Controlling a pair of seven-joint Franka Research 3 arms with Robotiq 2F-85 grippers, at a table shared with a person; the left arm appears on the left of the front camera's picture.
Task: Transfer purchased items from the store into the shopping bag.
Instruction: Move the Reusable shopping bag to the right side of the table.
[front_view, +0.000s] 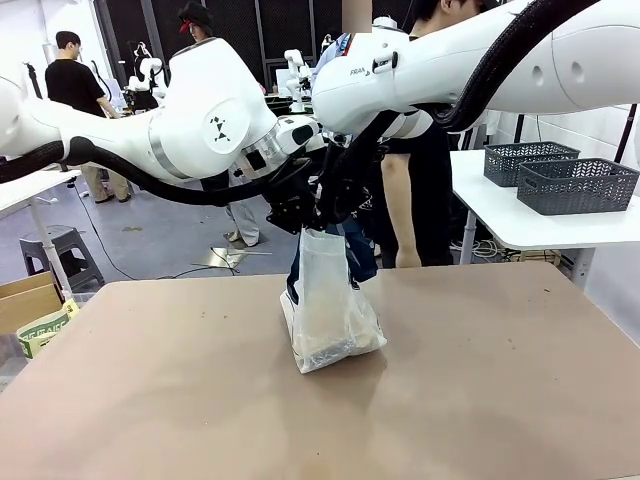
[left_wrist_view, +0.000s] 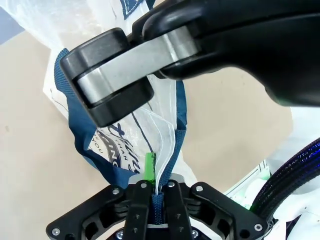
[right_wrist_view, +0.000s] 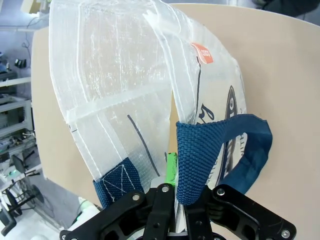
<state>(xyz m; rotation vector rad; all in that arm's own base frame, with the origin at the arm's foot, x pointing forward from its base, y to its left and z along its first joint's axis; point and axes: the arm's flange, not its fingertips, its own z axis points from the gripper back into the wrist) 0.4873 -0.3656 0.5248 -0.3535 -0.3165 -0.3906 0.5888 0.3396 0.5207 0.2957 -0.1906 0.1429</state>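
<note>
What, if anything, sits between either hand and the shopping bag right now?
Nothing visible does. The left hand is shut on the top edge of the shopping bag, and the right hand is shut on that edge too, next to a navy strap. The bag's bottom rests on the table.

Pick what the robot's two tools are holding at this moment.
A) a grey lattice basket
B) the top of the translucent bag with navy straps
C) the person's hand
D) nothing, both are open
B: the left tool and the right tool are each shut on the top edge of the shopping bag beside a navy strap, while the bag stands on the table.
</note>
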